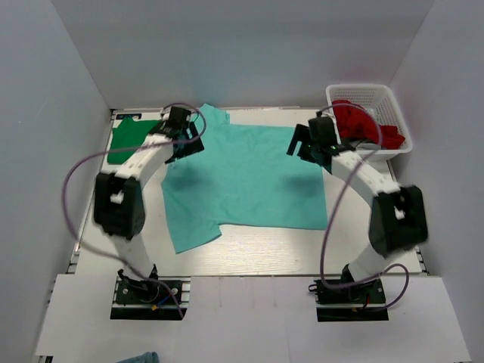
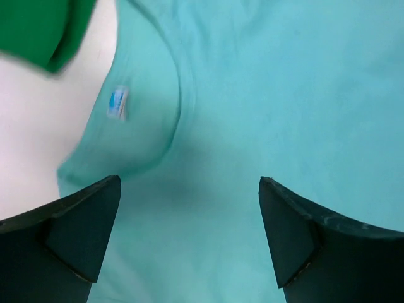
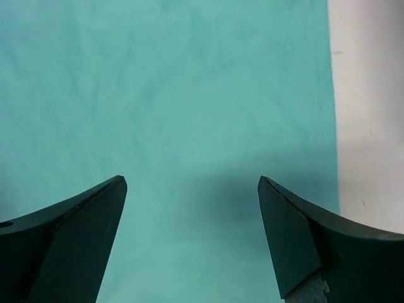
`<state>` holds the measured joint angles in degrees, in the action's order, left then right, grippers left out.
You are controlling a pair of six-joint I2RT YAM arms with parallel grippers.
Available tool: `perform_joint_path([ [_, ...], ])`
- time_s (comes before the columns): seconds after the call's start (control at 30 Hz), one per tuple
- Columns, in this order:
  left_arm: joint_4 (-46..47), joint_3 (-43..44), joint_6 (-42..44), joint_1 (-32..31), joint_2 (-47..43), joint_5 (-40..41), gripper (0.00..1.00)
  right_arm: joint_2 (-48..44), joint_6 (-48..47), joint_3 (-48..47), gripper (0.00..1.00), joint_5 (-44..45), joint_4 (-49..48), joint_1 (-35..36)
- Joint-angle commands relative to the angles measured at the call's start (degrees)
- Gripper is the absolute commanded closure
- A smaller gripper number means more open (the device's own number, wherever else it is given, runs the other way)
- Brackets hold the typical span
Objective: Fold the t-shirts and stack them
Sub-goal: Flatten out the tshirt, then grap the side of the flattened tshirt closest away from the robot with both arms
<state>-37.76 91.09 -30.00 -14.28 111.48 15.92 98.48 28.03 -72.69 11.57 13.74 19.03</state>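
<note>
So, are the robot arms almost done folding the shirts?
Not yet. Looks done: the green t-shirt sits in a small, folded-looking bundle at the far left corner. In hand: the teal t-shirt lies spread flat, with the left tool open over its collar and the right tool open near its edge, neither gripping. Left: fold the teal one and stack the two.

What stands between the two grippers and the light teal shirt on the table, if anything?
Nothing visible. The left gripper hovers open over the teal shirt near its collar, and the right gripper hovers open near its right edge. The green shirt lies aside, at the far left corner.
</note>
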Motion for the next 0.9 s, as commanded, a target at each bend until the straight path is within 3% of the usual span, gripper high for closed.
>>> perform_joint_path([
  [0.0,0.22,-20.76,-9.69,-0.48,-18.89,-0.80,0.00,-11.50,3.16,12.69,0.10,-2.08,-4.94,-0.04],
  [0.1,-0.30,-35.65,-14.20,-0.48,-33.14,-3.78,0.00,-16.80,4.48,18.95,0.10,-1.91,-6.70,-0.04],
  [0.2,-5.99,-44.64,-16.93,-1.53,-45.59,-9.23,0.00,-19.89,4.93,19.51,0.10,-0.69,-8.03,-0.48],
  [0.33,-14.50,-54.77,-23.85,-1.54,-58.27,-11.44,0.00,-20.34,5.54,19.86,0.10,-0.94,-8.28,-0.39],
  [0.4,-13.93,-58.56,-25.28,-2.24,-61.02,-15.11,0.00,-20.34,6.50,21.35,0.10,-1.11,-9.34,-0.48],
  [0.47,-11.64,-61.98,-27.29,-2.24,-61.65,-19.69,0.00,-20.08,7.38,22.84,0.10,-1.55,-10.13,-0.66],
  [0.53,-11.64,-63.31,-29.58,-2.77,-60.69,-18.39,0.00,-19.90,7.91,23.29,0.10,-2.52,-10.66,-0.66],
  [0.67,-11.11,-63.84,-30.21,-2.77,-56.73,-17.07,0.09,-19.38,8.09,23.38,0.10,-2.52,-10.22,-0.66],
  [0.87,-8.03,-66.48,-30.21,-2.77,-54.09,-13.64,0.41,-19.29,8.53,23.90,0.10,-3.22,-9.70,-0.66],
])
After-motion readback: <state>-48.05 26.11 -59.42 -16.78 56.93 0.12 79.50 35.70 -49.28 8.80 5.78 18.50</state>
